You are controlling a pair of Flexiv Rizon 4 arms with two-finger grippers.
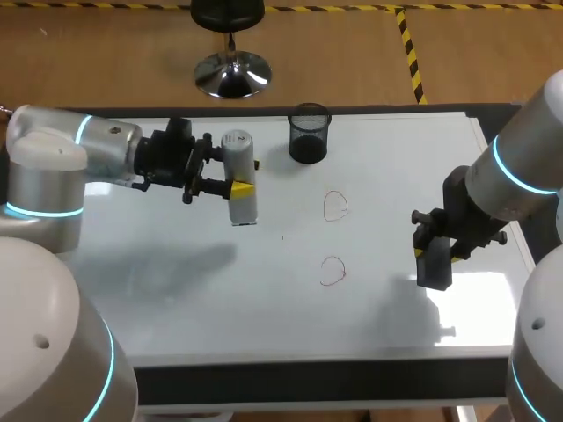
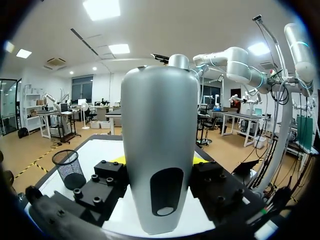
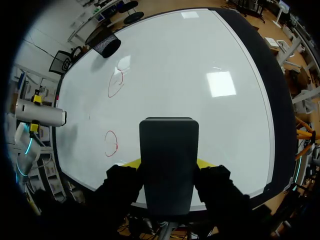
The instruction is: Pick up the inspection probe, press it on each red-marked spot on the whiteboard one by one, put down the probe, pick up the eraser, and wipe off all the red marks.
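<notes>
Eraser (image 3: 168, 160) fills my right wrist view; the right end effector (image 1: 438, 257) is clamped on it above the right side of the whiteboard (image 1: 176, 290). Left end effector (image 1: 235, 176) is clamped on the grey inspection probe (image 1: 243, 209) above the board's far left. I see far red mark (image 1: 335, 206) and near red mark (image 1: 332, 272) between them, unwiped. Mesh cup (image 1: 309, 134) stands at the far edge.

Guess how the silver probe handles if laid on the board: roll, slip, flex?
Probably rigid: the probe shows a hard, smooth silver shell, unbent in the left gripper. Its round, tapered body would likely roll in an arc if laid on the whiteboard. The smooth finish may slip in a light grip.
</notes>
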